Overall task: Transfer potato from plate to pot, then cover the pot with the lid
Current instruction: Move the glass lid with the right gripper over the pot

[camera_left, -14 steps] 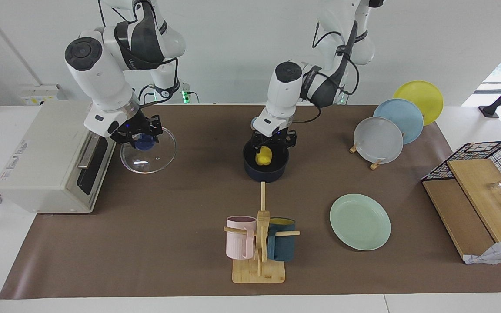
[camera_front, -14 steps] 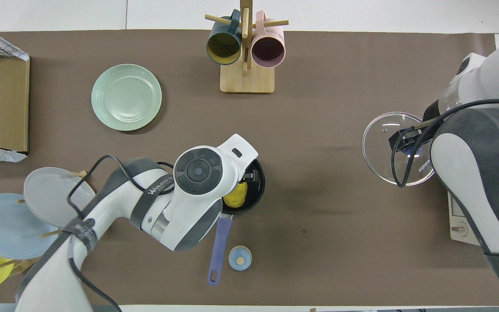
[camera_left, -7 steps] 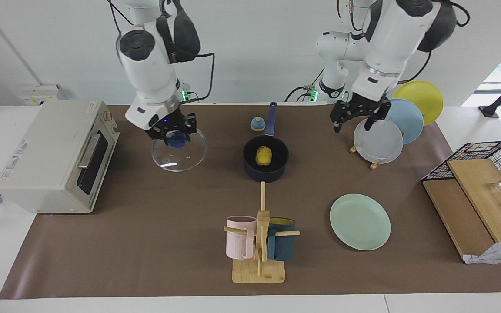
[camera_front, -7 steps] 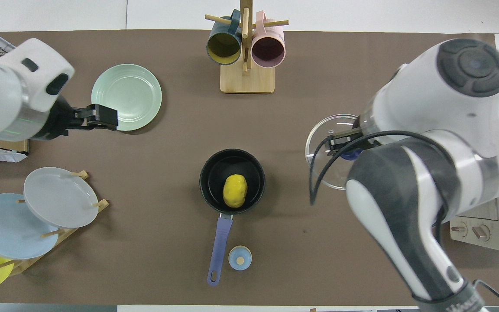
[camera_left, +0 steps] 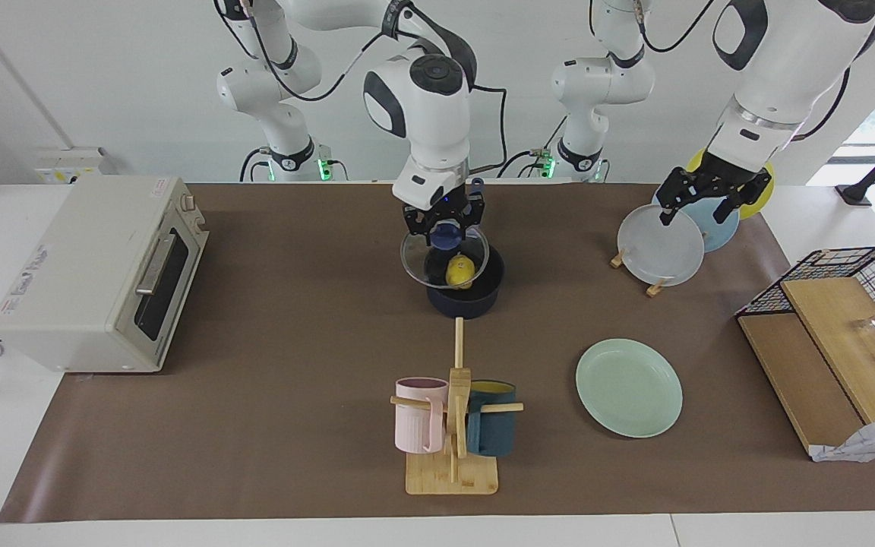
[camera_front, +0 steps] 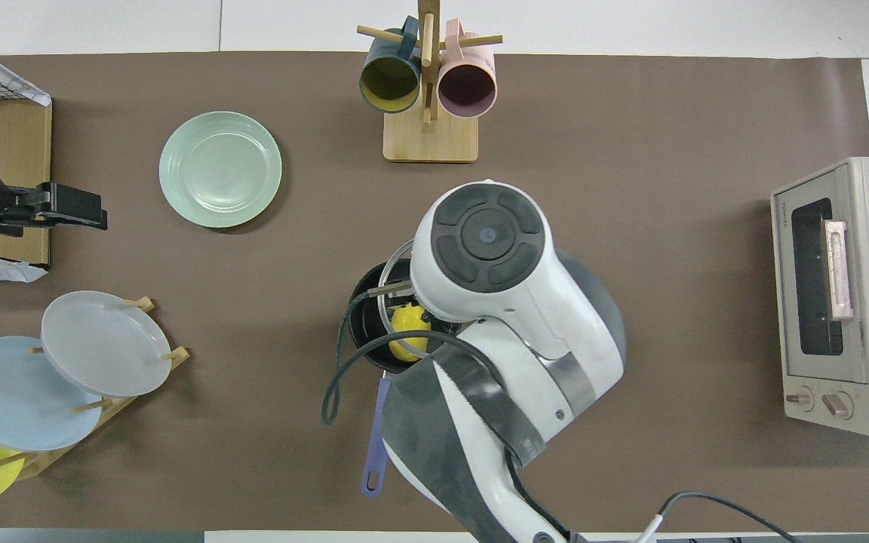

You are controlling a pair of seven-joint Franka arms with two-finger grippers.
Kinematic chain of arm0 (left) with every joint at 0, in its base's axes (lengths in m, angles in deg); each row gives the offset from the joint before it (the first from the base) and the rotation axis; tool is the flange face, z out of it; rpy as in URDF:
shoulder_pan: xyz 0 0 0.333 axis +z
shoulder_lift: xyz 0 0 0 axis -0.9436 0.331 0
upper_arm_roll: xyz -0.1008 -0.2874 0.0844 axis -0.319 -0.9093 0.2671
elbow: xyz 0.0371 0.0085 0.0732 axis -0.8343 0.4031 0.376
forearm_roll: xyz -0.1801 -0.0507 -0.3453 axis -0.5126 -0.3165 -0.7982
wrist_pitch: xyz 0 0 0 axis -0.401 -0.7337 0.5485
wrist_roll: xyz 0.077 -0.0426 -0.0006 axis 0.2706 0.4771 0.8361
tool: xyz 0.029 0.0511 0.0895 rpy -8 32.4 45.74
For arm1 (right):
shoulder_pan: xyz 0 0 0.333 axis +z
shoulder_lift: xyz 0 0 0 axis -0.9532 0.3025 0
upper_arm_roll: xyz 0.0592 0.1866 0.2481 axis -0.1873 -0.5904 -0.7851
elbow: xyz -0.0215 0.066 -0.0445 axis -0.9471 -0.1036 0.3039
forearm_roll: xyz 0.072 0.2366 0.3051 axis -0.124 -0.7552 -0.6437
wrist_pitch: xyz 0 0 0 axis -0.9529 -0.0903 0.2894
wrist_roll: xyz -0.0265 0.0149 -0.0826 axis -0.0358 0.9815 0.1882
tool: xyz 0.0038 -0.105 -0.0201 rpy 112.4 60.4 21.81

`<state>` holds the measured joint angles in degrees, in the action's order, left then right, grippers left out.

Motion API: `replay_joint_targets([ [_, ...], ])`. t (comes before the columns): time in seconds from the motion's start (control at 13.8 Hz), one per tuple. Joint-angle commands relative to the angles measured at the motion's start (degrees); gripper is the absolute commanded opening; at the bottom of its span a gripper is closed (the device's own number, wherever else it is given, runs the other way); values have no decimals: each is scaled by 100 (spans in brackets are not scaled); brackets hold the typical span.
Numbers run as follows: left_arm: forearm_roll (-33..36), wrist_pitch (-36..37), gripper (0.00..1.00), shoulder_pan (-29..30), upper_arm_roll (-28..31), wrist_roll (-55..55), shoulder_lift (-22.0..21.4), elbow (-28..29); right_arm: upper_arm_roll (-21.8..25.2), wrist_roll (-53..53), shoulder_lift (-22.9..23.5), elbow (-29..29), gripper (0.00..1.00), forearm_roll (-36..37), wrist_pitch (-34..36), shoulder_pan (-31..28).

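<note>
The yellow potato lies inside the dark blue pot at mid-table. My right gripper is shut on the blue knob of the glass lid and holds it tilted, just above the pot's rim. In the overhead view the right arm covers that gripper and part of the pot. The pot's handle points toward the robots. The mint-green plate is bare, farther from the robots. My left gripper hangs open and holds nothing, near the wire basket and the upright plates.
A toaster oven stands at the right arm's end. A wooden mug rack with a pink and a teal mug is farther out than the pot. Upright grey, blue and yellow plates and a wire basket with boards are at the left arm's end.
My right arm carried the lid from beside the oven to just above the pot. The left gripper left the potato in the pot and rose away toward the wire basket.
</note>
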<state>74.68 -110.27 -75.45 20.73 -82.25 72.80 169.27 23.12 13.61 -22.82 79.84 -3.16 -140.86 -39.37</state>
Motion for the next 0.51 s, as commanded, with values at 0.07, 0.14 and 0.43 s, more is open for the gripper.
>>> replay_joint_targets([
  [0.07, 386, 457, 100, -14, -41, 53, -92, -244, 20, -128, 318, -177, 0, -21, -255, 152],
  [0.14, 386, 448, 100, -15, -40, 97, -119, -209, 20, -128, 335, -125, 0, -13, -273, 178],
  [0.43, 334, 536, 100, 328, -198, 264, 4, -261, 20, -189, 441, -54, 0, 5, -369, 353],
])
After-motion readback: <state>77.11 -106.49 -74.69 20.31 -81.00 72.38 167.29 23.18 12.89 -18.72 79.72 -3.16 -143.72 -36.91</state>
